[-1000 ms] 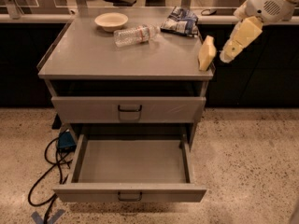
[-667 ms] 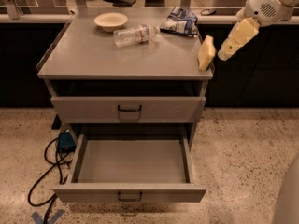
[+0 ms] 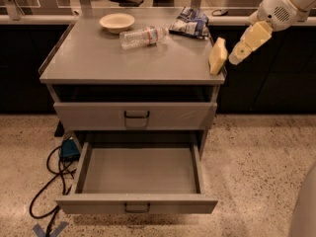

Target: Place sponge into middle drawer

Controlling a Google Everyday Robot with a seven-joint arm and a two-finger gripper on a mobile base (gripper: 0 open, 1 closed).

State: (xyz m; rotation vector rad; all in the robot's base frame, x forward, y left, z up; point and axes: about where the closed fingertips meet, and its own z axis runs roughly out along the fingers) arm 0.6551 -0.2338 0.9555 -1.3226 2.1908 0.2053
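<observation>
The pale yellow sponge [image 3: 217, 57] stands on its edge at the front right corner of the grey cabinet top [image 3: 98, 63]. My gripper [image 3: 236, 57] hangs just right of the sponge, past the cabinet's right edge, at about the sponge's height; a small gap shows between them. It holds nothing that I can see. The middle drawer [image 3: 138, 203] is pulled out wide at the bottom of the cabinet, and its inside is bare. The like drawer front [image 3: 136, 115] above it is closed.
A cream bowl [image 3: 117, 21], a plastic bottle on its side [image 3: 142, 36] and a blue-white snack bag [image 3: 190, 21] lie at the back of the cabinet top. Black cables [image 3: 49, 186] and a blue box [image 3: 69, 148] lie on the floor at the left. My white base [image 3: 303, 211] shows at the lower right.
My gripper has edged slightly left and down toward the sponge. The sponge and the drawer have not moved.
</observation>
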